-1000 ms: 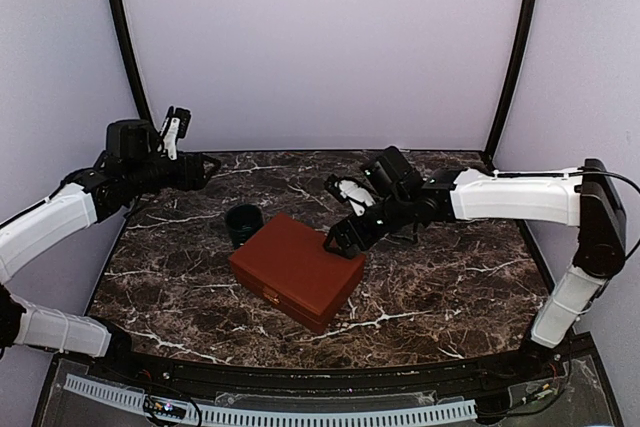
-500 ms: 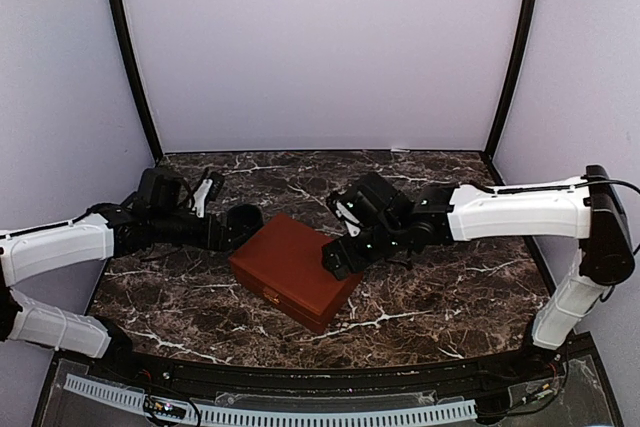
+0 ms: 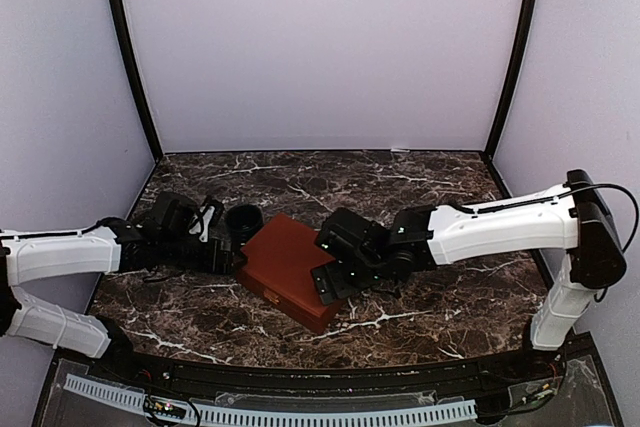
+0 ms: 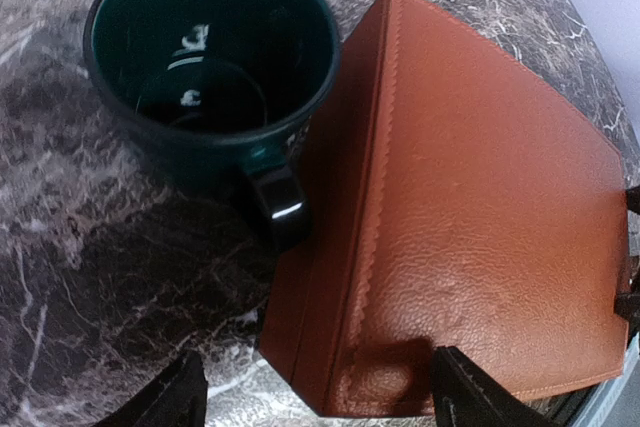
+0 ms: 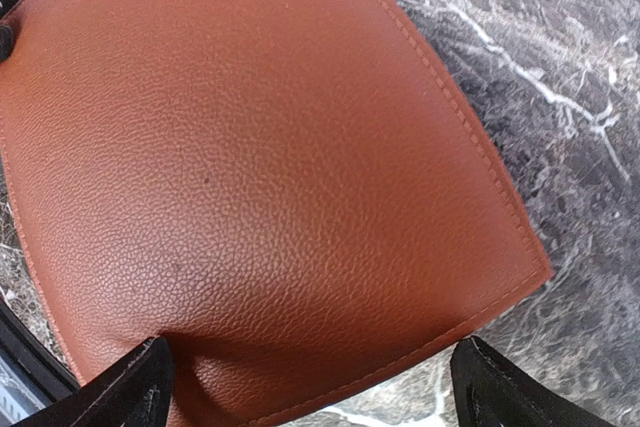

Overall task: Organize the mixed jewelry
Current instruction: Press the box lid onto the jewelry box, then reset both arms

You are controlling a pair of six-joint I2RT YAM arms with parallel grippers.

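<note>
Now | box: red-brown, lid shut, mid-counter | right gripper: fingers spread wide over the box's right edge, nothing held | left gripper: spread wide astride the box's left corner, empty | cup: dark green, just beside the box's far-left side | jewelry: none in view

Box lying at the middle of the counter, cup upright just beside it at its 10 o'clock, left hand at the box's 9 o'clock edge, right hand over its 3 o'clock edge
</note>
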